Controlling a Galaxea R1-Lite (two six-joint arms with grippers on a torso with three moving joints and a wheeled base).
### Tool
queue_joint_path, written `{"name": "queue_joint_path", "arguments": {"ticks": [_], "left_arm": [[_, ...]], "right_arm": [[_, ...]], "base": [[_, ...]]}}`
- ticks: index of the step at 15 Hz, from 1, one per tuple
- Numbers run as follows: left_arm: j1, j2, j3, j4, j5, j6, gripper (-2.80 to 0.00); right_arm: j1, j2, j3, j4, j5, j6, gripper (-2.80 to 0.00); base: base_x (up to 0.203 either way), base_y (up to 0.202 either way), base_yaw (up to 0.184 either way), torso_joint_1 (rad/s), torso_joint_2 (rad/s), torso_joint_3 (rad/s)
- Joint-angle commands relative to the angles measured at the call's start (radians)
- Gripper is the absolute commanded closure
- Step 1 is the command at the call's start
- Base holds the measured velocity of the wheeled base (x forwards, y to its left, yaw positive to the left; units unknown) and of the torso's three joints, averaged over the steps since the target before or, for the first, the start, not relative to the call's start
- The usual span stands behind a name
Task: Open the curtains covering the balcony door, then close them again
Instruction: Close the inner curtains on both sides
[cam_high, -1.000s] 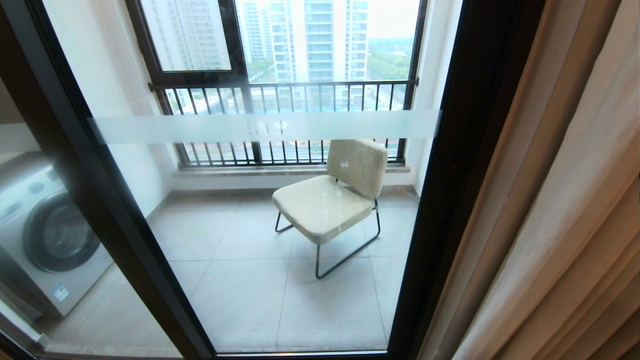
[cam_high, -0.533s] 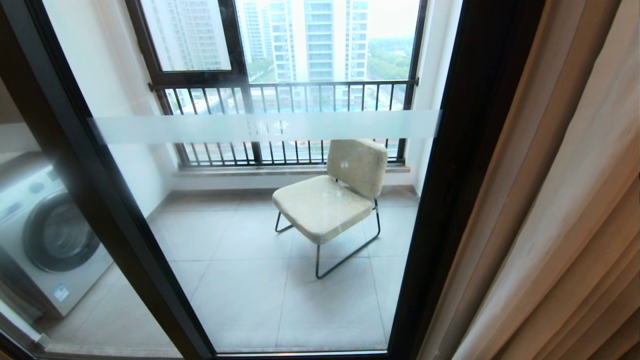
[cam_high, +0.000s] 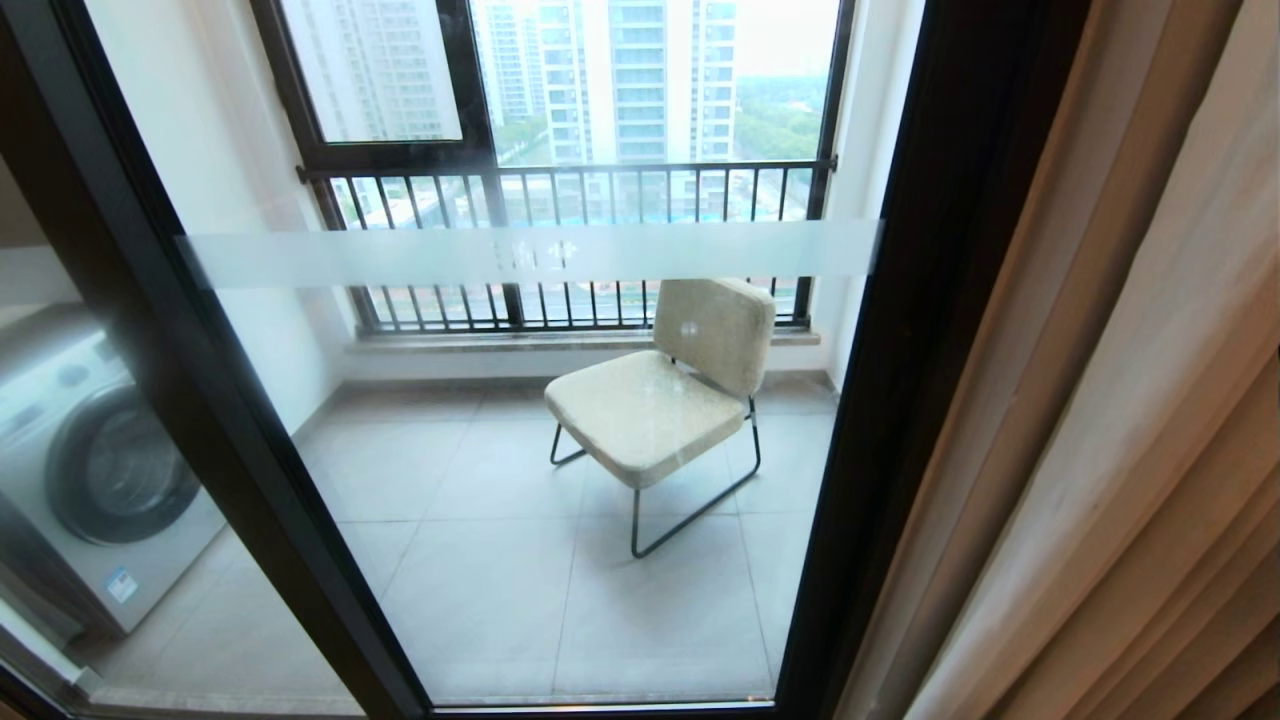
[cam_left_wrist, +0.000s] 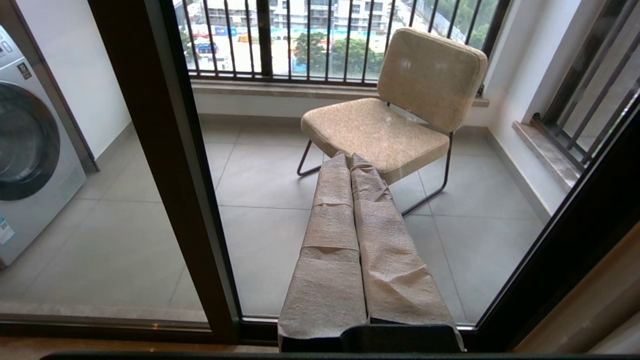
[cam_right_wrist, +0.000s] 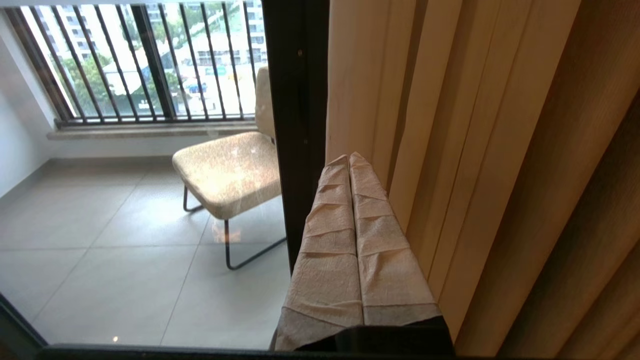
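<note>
Curtains gathered in thick beige folds at 3 o'clock of the head view, drawn clear of the glass; a paler, whitish strip among the tan folds. Door just beside them toward 9 o'clock: dark frame post at its edge, clear pane across the middle, a frosted band with small characters running level across the pane, a second dark post slanting from 11 down to 6 o'clock. Shut, as far as can be told.

Neither arm seen from the head. Right gripper seen from its own wrist: cloth-wrapped fingers pressed together, holding nothing, tip near the curtain folds and the frame post; touching or apart cannot be told. Left gripper likewise together and empty, pointed at the pane, well away from the curtains.

Beyond the glass: grey tiled floor, a beige padded chair on thin dark legs at centre, a black-framed window with a barred railing at 12 o'clock, tower blocks and trees behind it. Washer at 8 o'clock, behind the far-left pane, round door facing the room.
</note>
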Motion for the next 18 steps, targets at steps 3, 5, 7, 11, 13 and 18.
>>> {"name": "queue_joint_path", "arguments": {"ticks": [3, 5, 7, 11, 13, 18], "left_arm": [[0.000, 0.000, 0.000, -0.001, 0.000, -0.001, 0.00], [0.000, 0.000, 0.000, -0.001, 0.000, -0.001, 0.00], [0.000, 0.000, 0.000, -0.001, 0.000, -0.001, 0.00], [0.000, 0.000, 0.000, -0.001, 0.000, -0.001, 0.00], [0.000, 0.000, 0.000, -0.001, 0.000, 0.000, 0.00], [0.000, 0.000, -0.001, -0.001, 0.000, -0.001, 0.00]], "right_arm": [[0.000, 0.233, -0.108, -0.139, 0.002, 0.002, 0.00], [-0.001, 0.324, -0.168, -0.198, 0.002, 0.002, 0.00], [-0.001, 0.418, -0.244, -0.250, 0.002, 0.003, -2.80], [-0.007, 0.579, -0.421, -0.299, 0.002, 0.020, -2.80], [-0.021, 0.648, -0.493, -0.305, 0.002, 0.025, -2.80], [-0.064, 0.828, -0.692, -0.307, 0.003, 0.057, -2.80]], "base": [[0.000, 0.000, 0.000, 0.000, 0.00, 0.000], [0.000, 0.000, 0.000, 0.000, 0.00, 0.000], [0.000, 0.000, 0.000, 0.000, 0.00, 0.000], [0.000, 0.000, 0.000, 0.000, 0.00, 0.000], [0.000, 0.000, 0.000, 0.000, 0.00, 0.000], [0.000, 0.000, 0.000, 0.000, 0.00, 0.000]]}}
